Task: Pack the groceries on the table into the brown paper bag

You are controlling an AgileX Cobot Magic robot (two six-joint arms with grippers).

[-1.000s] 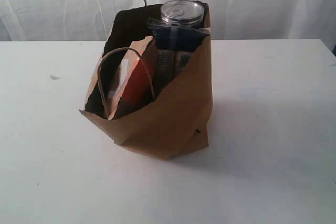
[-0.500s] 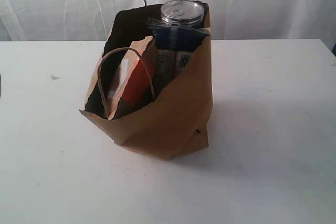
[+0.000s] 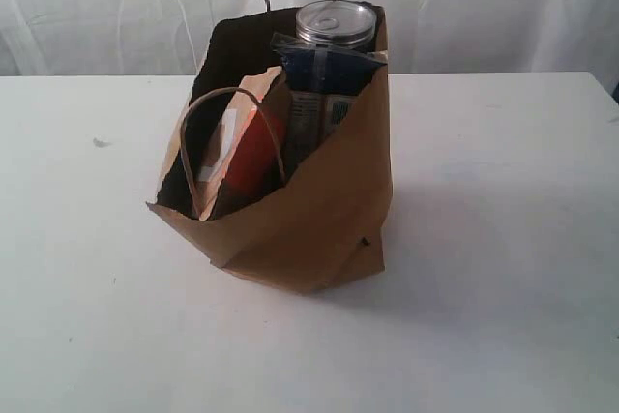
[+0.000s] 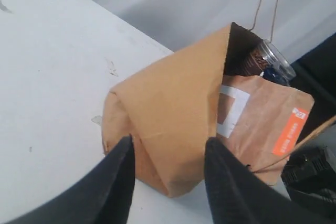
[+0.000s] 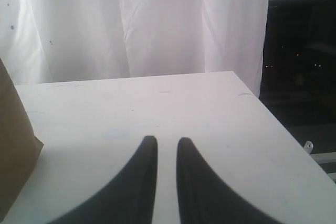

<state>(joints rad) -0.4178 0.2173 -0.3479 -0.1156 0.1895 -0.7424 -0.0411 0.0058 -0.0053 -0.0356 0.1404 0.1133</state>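
Left claw (image 4: 169,142) spread, empty, near the paper bag (image 3: 309,229). Right claw (image 5: 166,141) nearly pressed together, empty, over the table (image 3: 503,239). Can (image 3: 335,24), blue packet (image 3: 324,70) and pouch (image 3: 242,157) sit in the bag. Looks packed. Any retreat should clear the handle (image 3: 230,90): the bag is crumpled and likely top-heavy. White tabletop, white curtain (image 3: 484,7) behind.

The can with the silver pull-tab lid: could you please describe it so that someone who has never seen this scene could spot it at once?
On the white table stands a brown paper bag, open at the top. At its far right corner the can shows at the rim, just behind a dark-blue packet. It alone there has a shiny, ringed metal lid.
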